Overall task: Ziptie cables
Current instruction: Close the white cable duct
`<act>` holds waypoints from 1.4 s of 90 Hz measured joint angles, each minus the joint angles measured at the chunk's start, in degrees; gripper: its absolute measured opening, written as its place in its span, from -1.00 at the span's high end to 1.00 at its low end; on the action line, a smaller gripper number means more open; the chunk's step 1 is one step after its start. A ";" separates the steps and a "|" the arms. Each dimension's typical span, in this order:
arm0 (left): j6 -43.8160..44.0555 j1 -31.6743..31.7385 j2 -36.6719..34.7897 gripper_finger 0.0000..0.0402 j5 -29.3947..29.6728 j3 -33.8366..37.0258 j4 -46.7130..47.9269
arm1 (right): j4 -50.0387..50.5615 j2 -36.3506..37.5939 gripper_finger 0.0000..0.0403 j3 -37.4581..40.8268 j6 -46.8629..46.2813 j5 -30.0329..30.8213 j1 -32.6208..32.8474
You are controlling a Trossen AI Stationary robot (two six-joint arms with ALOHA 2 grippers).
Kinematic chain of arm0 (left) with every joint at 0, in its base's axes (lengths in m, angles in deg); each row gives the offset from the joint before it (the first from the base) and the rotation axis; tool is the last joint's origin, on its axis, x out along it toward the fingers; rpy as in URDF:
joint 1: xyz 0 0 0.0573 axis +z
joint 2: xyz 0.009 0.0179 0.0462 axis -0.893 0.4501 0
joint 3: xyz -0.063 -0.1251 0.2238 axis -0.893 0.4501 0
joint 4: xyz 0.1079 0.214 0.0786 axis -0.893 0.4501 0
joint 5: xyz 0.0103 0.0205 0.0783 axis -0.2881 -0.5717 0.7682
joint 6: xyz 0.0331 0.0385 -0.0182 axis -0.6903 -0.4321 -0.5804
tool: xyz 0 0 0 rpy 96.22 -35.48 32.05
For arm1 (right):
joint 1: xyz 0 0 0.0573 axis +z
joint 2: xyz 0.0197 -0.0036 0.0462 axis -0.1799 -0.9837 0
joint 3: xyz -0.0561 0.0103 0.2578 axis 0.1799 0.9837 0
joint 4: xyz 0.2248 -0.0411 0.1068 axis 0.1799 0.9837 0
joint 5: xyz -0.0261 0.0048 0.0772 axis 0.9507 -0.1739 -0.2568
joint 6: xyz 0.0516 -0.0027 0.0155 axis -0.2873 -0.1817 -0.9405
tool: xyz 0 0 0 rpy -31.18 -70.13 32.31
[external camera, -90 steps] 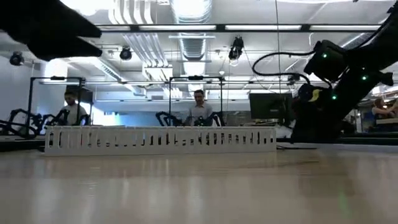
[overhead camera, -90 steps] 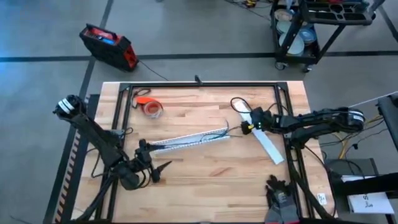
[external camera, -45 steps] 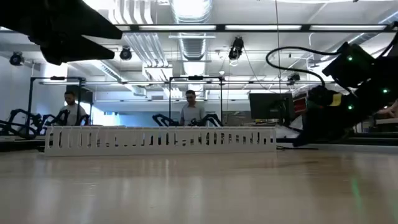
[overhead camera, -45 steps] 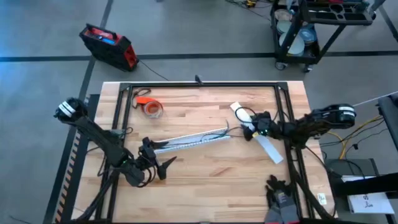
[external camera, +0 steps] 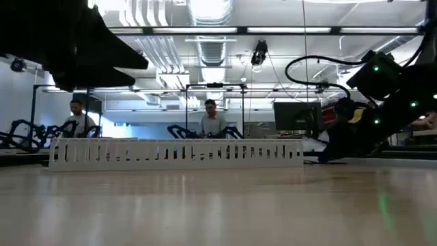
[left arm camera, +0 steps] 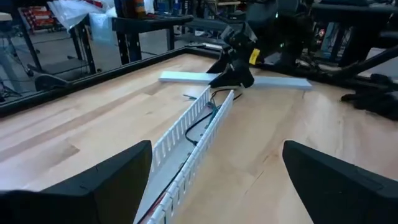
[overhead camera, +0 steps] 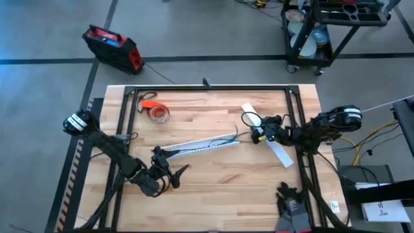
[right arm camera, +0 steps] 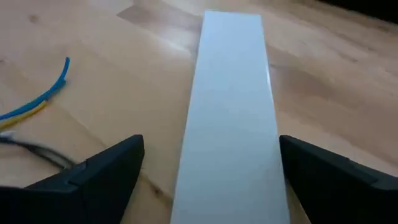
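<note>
You are looking down on a butcher-block table (overhead camera: 213, 175) of pale jointed wood planks, framed by black metal rails. Across its middle lies the long white slotted channel (overhead camera: 197, 145), a ribbed plastic trough set on a slant, its comb-like teeth plain in the low view (external camera: 176, 153). A flat, smooth white cover strip (overhead camera: 277, 150) lies near the channel's right end, angled toward the table's right edge.

Your left gripper (overhead camera: 179, 172) hovers over the near side of the table, just in front of the channel's left end, its two dark wedge-shaped fingers (left arm camera: 93, 186) spread wide with nothing between them. Your right gripper (overhead camera: 257, 134) sits low over the cover strip, just beside the channel's right end; its blunt dark fingers (right arm camera: 99, 171) stand wide apart, straddling the strip (right arm camera: 231, 118) without closing on it.

The cables (overhead camera: 223, 138), thin flexible wires, run inside the channel and spill out at its right end; a blue and a yellow strand (right arm camera: 38, 99) curl on the wood beside the strip. A round orange tape roll (overhead camera: 157, 113) rests near the far left corner. You cannot make out the ziptie in any view.
</note>
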 joint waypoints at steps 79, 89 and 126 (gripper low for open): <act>4.83 1.20 3.84 -0.74 -0.48 0.00 0.04 | -40.32 -27.12 -0.78 -0.08 14.59 -9.90 -4.44; 6.65 1.92 4.55 -0.74 -0.44 0.00 -0.11 | -36.46 -23.30 -0.78 1.01 13.37 -11.35 -5.77; 6.44 7.50 5.32 -0.74 -10.41 0.00 -0.14 | -27.91 -18.57 -0.78 0.44 12.71 -11.61 -7.15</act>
